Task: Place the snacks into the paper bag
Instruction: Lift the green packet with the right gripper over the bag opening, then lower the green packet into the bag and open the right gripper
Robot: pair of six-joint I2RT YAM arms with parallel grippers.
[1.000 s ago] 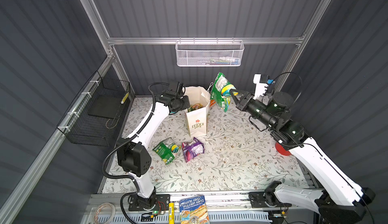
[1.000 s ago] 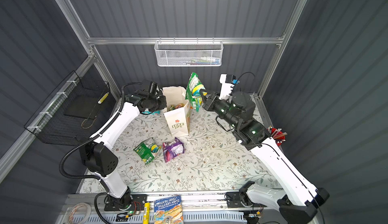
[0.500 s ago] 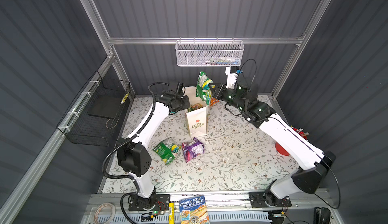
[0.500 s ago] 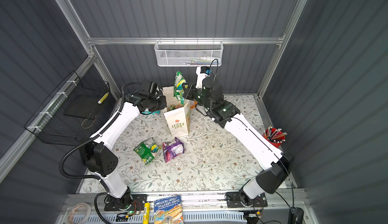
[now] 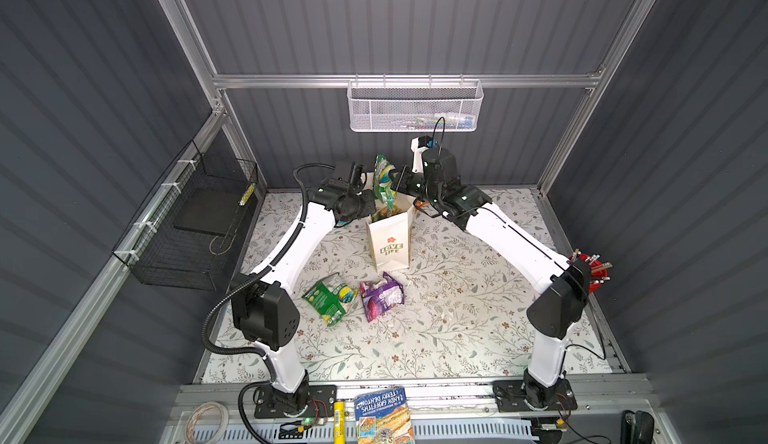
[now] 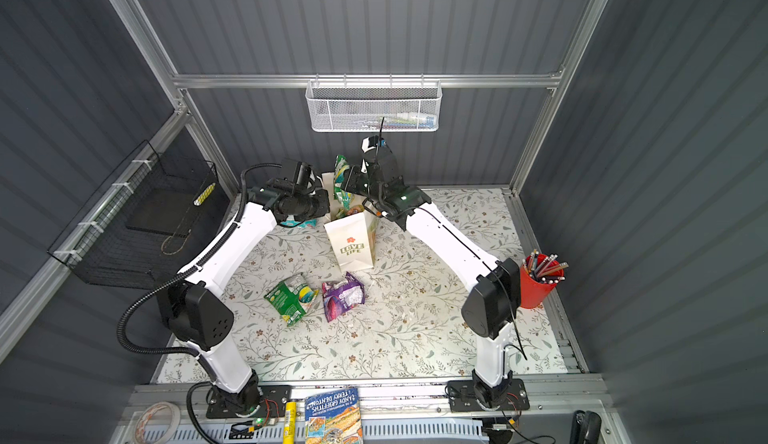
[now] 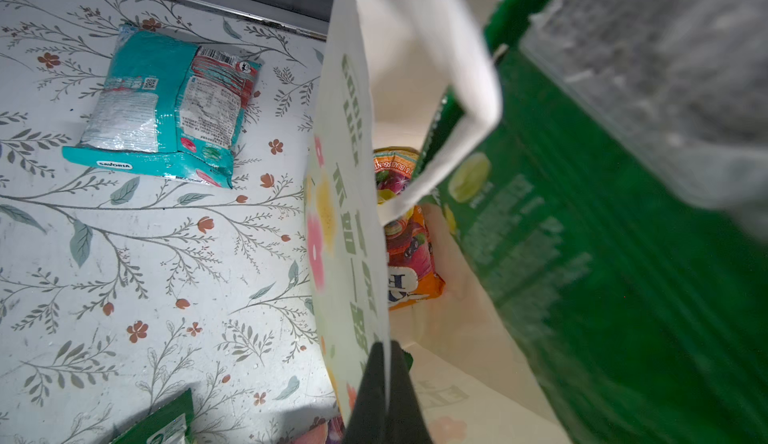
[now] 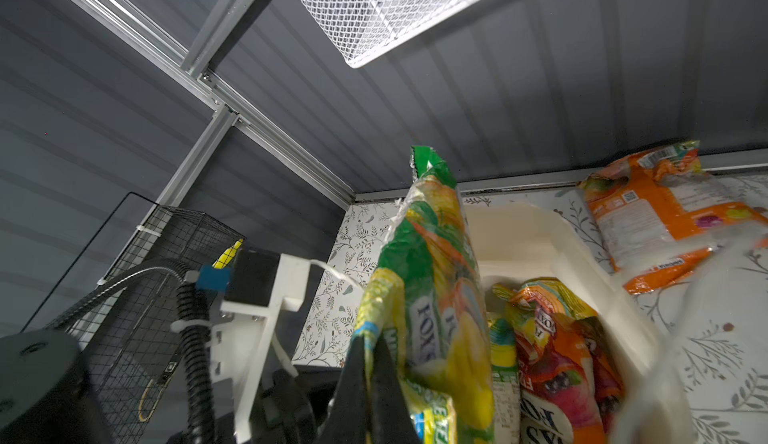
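The right gripper (image 5: 392, 182), upper centre in both top views, is clenched on a green FOX'S packet (image 5: 382, 177) that stands upright with its lower end in the mouth of the paper bag (image 5: 390, 242), and a purple packet (image 5: 380, 298) lies lower in frame. In the left wrist view the left gripper (image 7: 387, 348) pinches the bag's side wall, with an orange packet (image 7: 409, 263) inside. In the right wrist view the jaws grip the green FOX'S packet's edge above the open bag.

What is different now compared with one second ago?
The right gripper, shut on the green FOX'S packet, swung left from beside the paper bag to over its open mouth. The left gripper stays shut on the bag's rim; the green packet and purple packet on the table lie unmoved.
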